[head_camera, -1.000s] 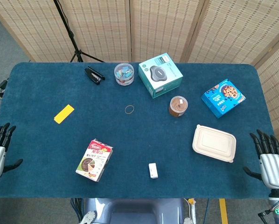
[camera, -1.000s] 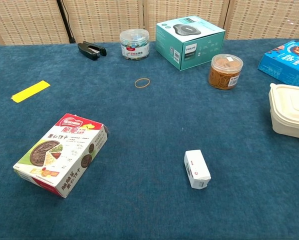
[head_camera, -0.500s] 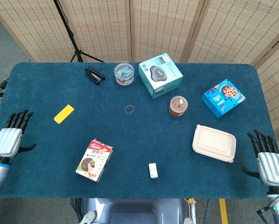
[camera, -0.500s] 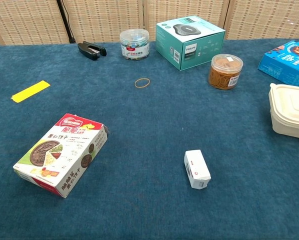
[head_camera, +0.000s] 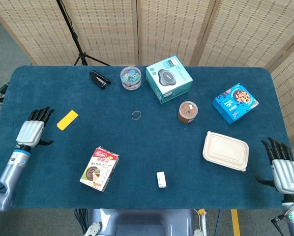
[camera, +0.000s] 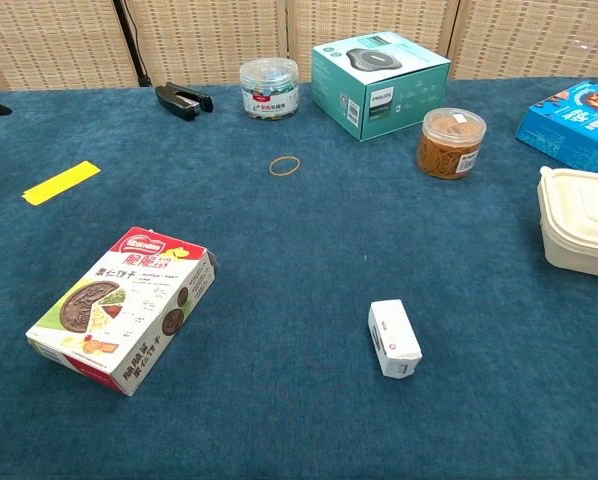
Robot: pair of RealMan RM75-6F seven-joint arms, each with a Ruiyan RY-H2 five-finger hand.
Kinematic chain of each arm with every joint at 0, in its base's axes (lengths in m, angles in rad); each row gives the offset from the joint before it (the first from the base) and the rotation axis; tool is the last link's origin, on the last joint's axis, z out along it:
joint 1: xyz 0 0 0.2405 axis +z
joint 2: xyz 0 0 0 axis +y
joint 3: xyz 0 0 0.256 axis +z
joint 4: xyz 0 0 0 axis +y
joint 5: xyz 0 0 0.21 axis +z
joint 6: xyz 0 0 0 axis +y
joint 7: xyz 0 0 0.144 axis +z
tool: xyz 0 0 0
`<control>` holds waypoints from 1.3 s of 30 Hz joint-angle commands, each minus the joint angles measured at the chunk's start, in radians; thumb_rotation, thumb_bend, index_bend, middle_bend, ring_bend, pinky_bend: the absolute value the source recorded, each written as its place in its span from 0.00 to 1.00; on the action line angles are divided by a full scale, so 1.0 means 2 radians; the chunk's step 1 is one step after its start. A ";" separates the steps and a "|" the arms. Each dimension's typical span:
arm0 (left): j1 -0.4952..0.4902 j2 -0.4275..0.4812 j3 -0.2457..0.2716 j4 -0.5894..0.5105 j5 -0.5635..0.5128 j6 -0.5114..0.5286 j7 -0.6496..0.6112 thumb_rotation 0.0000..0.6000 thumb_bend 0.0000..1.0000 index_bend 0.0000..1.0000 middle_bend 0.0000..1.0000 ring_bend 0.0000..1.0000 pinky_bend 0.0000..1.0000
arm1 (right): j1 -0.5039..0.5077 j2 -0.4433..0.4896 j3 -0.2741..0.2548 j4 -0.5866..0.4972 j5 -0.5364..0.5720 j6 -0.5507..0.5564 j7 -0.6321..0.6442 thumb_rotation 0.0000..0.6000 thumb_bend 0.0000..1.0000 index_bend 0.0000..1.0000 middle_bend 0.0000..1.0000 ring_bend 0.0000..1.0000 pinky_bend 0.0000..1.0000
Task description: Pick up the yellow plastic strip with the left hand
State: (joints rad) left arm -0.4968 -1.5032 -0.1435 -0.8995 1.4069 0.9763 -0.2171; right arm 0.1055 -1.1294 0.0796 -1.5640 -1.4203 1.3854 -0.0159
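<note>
Head view – strip: the yellow strip (head_camera: 67, 120) lies flat on the blue table (head_camera: 152, 147), up and to the left of the snack box (head_camera: 99, 168) and well apart from it.
Head view – left hand: the left hand (head_camera: 31, 132) hovers just left of the strip, fingers apart and pointing toward it, holding nothing.
Head view – right hand: the right hand (head_camera: 283, 169) sits far right of the snack box, past the beige lunch container (head_camera: 225, 151), fingers spread and empty.
Chest view – strip: the strip (camera: 61, 182) rests up and left of the snack box (camera: 122, 308), with nothing around it.
Chest view – hands: only a dark fingertip shows at the left frame edge; from here I cannot tell how the fingers stand.
Risk – grip: the strip looks thin and flat on the cloth, so fingers may slide over it or push it away instead of getting under an edge.
Risk – press: coming down too hard could crease it or snag the fabric.
</note>
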 commanded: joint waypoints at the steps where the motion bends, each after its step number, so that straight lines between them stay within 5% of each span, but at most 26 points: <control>1: -0.011 -0.012 -0.004 0.020 -0.012 -0.016 -0.002 1.00 0.03 0.00 0.00 0.00 0.00 | 0.001 0.000 0.001 0.002 0.002 -0.003 0.002 1.00 0.00 0.00 0.00 0.00 0.00; 16: -0.046 -0.049 -0.010 0.070 -0.034 -0.061 -0.014 1.00 0.28 0.00 0.00 0.00 0.00 | 0.008 -0.006 0.001 0.011 0.014 -0.019 0.005 1.00 0.00 0.00 0.00 0.00 0.00; 39: -0.063 -0.110 -0.004 0.149 -0.045 -0.084 -0.013 1.00 0.30 0.00 0.00 0.00 0.00 | 0.013 -0.009 0.004 0.026 0.029 -0.036 0.024 1.00 0.00 0.00 0.00 0.00 0.00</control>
State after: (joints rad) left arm -0.6229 -1.7178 -0.1517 -0.6084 1.3181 0.8130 -0.2399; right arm 0.1320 -1.1482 0.0876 -1.5128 -1.3636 1.3130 0.0305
